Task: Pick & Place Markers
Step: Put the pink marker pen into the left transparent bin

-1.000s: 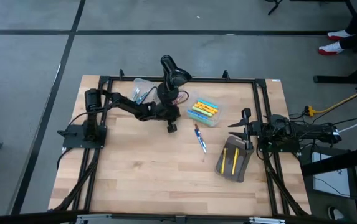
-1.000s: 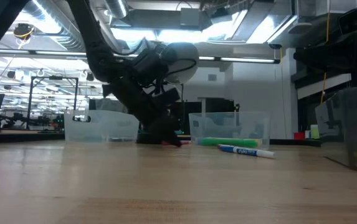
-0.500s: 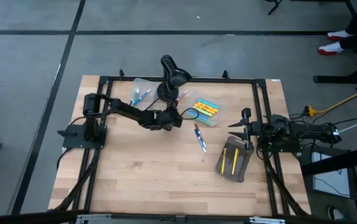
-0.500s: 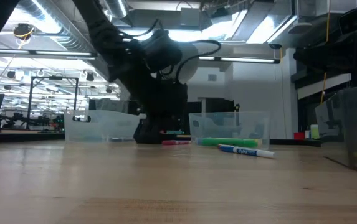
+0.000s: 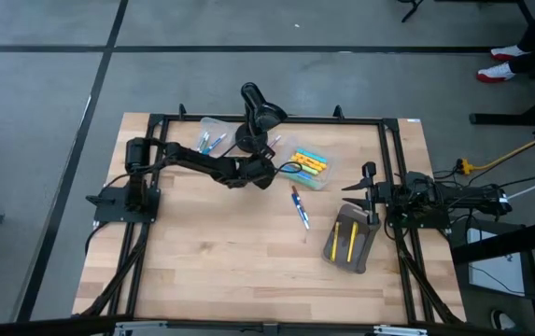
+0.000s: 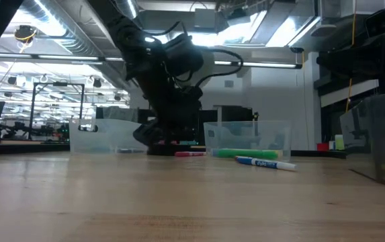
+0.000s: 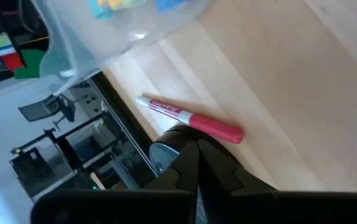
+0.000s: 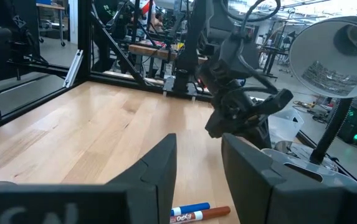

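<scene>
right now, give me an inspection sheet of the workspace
surface: wooden table, black frame along its edges
job's things: markers in two clear bins and; red marker loose by the lamp; two more loose mid-table
grey bin: two yellow markers inside
grippers: left gripper shut, empty, over the red marker; right gripper open, parked at the right edge
cables: bundle behind the right arm
surroundings: a person's red shoes on the floor

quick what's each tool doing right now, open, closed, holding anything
Left tool: closed, holding nothing, red marker lies beside it.
Right tool: open, empty.
</scene>
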Controlling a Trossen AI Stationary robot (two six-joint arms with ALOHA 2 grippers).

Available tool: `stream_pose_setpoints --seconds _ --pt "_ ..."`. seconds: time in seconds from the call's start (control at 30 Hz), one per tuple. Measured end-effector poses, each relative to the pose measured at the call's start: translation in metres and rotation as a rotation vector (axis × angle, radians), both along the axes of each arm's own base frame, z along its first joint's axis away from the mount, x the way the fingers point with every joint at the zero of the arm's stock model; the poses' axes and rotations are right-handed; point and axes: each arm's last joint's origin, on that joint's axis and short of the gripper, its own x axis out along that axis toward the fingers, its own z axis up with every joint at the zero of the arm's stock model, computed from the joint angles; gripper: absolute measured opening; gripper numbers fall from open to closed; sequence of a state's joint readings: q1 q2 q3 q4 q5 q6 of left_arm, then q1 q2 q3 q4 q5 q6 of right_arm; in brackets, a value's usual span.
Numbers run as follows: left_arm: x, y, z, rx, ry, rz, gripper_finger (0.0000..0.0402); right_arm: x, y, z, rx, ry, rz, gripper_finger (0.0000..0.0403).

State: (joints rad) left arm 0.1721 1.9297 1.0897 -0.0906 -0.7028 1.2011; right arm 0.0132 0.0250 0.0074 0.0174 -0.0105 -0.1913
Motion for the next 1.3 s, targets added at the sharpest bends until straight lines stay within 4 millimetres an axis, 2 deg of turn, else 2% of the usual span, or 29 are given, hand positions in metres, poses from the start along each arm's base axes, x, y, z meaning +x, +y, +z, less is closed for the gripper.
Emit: stream_pose_setpoints --seconds 0.17,0.57,0.8,0.93,1.3 --pt "-0.004 0.001 -0.005 -0.042 0.087 -0.061 0.0001 0.0 0.0 0.0 0.0 0.0 0.001 0.0126" --pt "0.003 0.008 -0.024 0.041 0.217 -0.171 0.0002 0.0 0.0 0.0 0.0 0.0 0.0 0.0126" --pt "0.007 0.013 -0.016 0.117 0.157 -0.133 0.0002 0.0 0.0 0.0 0.0 0.0 0.0 0.0126" --pt "0.007 0.016 -0.016 0.087 0.144 -0.145 0.0001 0.0 0.0 0.0 0.0 0.0 0.0 0.0126" --pt "0.003 0.033 -0.019 0.034 0.049 -0.025 0.0002 0.0 0.0 0.0 0.0 0.0 0.0 0.0126"
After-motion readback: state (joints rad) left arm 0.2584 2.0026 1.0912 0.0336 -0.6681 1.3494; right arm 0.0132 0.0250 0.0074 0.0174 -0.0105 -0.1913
